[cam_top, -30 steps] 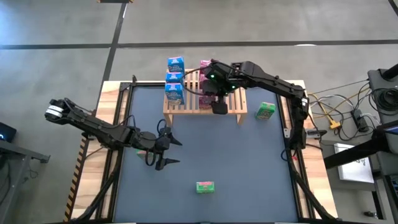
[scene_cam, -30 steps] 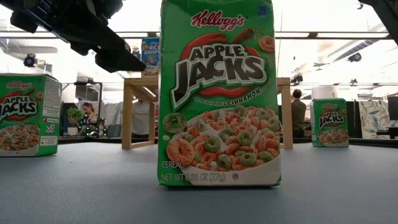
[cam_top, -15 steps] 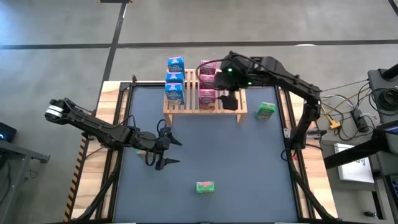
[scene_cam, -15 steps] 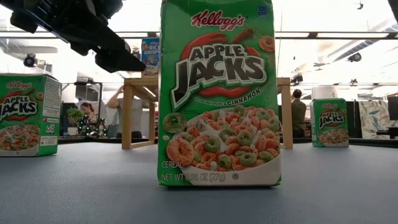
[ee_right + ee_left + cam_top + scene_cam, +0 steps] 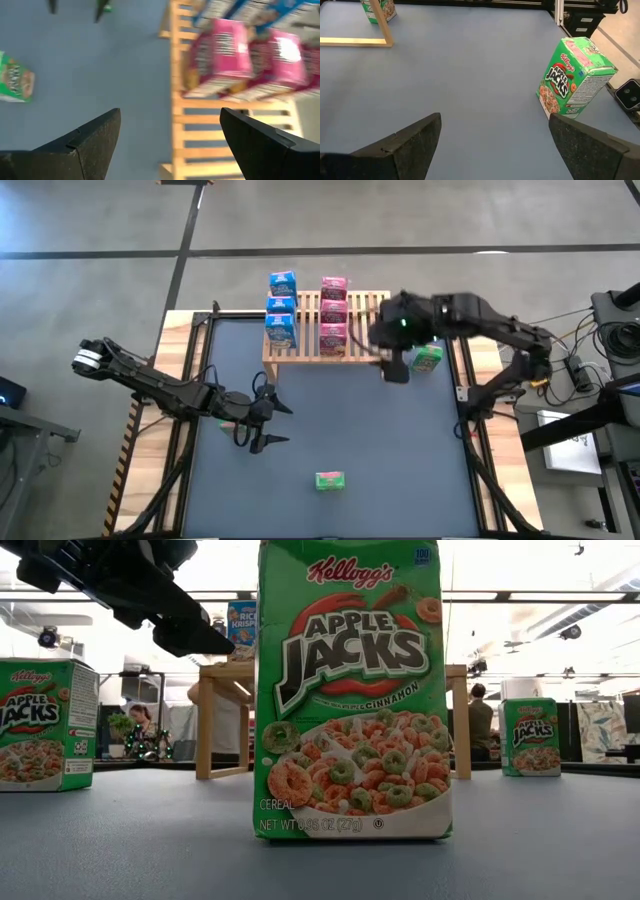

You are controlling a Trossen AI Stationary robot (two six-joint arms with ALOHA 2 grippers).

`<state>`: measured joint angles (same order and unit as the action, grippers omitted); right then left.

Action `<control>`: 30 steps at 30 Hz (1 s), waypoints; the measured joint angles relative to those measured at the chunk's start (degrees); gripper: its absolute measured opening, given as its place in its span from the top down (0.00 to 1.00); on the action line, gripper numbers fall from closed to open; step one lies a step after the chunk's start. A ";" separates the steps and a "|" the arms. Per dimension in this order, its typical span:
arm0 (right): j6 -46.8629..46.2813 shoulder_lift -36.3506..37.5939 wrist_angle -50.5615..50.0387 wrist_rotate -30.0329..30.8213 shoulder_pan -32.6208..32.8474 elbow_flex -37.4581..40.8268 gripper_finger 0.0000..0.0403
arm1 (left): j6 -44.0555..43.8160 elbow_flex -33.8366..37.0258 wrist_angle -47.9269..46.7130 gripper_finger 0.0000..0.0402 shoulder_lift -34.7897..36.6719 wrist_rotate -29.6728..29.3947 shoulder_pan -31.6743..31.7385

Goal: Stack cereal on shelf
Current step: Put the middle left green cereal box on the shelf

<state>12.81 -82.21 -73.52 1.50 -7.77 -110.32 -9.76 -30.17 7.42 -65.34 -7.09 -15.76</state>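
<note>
On the low light-wood slatted rack (image 5: 330, 330) six small cardboard cereal boxes already stand: a row of three blue ones (image 5: 281, 308) at its left end and a row of three pink ones (image 5: 333, 312) next to them, leaving the right part of the slats bare. By my reading the job is two-thirds done. Three green boxes remain on the dark grey tabletop (image 5: 330, 420): one (image 5: 427, 358) just beside the rack's right end, one (image 5: 330, 479) well in front of it, one barely visible under the left arm. The right gripper (image 5: 396, 368), jaws wide and empty, hangs at the rack's right front corner. The left gripper (image 5: 268, 423), equally wide and empty, waits well in front of the rack's left end.
</note>
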 joint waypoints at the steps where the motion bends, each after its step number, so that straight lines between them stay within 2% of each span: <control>1: -0.37 1.60 2.53 0.02 1.12 3.40 0.18 | 0.00 0.00 0.00 0.12 0.00 0.00 0.00; 8: -5.09 16.86 23.11 0.04 7.02 29.01 0.18 | -0.48 0.00 0.02 0.12 0.00 -0.01 -0.01; 14: -5.84 28.62 48.63 0.00 13.18 51.31 0.18 | -1.29 -0.21 -1.00 0.12 0.39 0.00 0.01; 17: -4.33 31.85 62.20 0.02 16.22 61.44 0.18 | -3.00 -3.32 -8.82 0.12 1.33 0.04 0.00; 22: -2.19 32.30 80.24 0.06 19.82 73.72 0.18 | -6.88 -12.80 -29.64 0.12 1.76 -1.14 0.02; 26: -1.74 31.16 87.11 0.10 20.56 78.09 0.18 | -9.48 -20.23 -44.44 0.12 1.48 -1.84 0.02; 30: -2.17 29.63 88.88 0.14 20.54 79.75 0.18 | -14.29 -25.83 -55.31 0.12 1.53 -3.70 -0.01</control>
<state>10.64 -52.58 15.36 1.64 12.78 -30.57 -24.05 -56.00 -47.89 -63.81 -10.79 -15.77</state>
